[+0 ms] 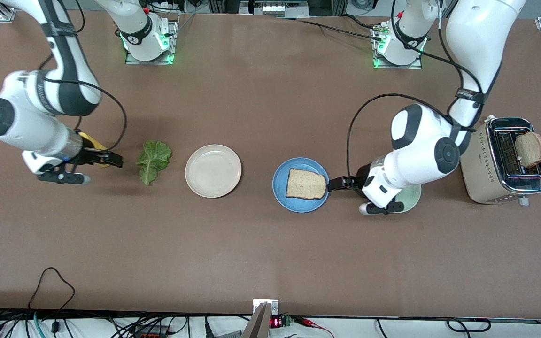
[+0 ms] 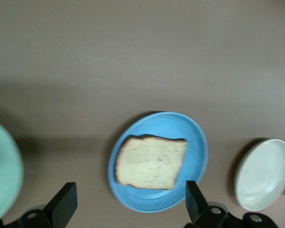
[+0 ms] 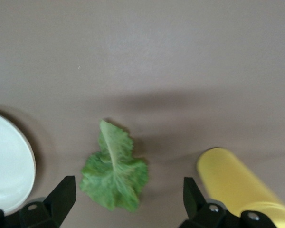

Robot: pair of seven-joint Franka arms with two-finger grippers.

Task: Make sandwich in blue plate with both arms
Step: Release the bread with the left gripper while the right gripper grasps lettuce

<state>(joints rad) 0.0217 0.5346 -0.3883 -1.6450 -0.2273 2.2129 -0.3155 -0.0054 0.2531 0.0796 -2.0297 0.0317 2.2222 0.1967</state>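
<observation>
You have one bread slice (image 1: pixel 305 184) lying flat in the blue plate (image 1: pixel 280 185), which sits near the middle of the worktop, a little toward the left arm's end and roughly midway between the robots' edge and the camera's edge. The slice fills most of the plate's well, its brown crust showing along the edges.

Your left gripper (image 1: pixel 337 183) hangs high above the table near the plate's rim on the side toward the left arm's end, its fingers (image 2: pixel 62 205) spread wide apart and holding nothing. Under that arm's wrist you can see part of a pale mint-green plate (image 1: pixel 413 197). A toaster (image 1: pixel 489 172) stands close to the worktop's edge at the left arm's end, with a second bread slice (image 1: pixel 530 149) sticking up out of a slot.

Your right gripper (image 1: pixel 112 159) hovers high over the table toward the right arm's end, just beside the lettuce leaf (image 1: pixel 153 159), which lies flat on the bare worktop. Its fingers (image 3: pixel 61 198) are also parted and empty. A yellow cylindrical object (image 3: pixel 232 182) lies beneath that gripper; you cannot tell what it is.

A cream-white plate (image 1: pixel 213 170) sits between the lettuce leaf and the blue plate, apart from both.
</observation>
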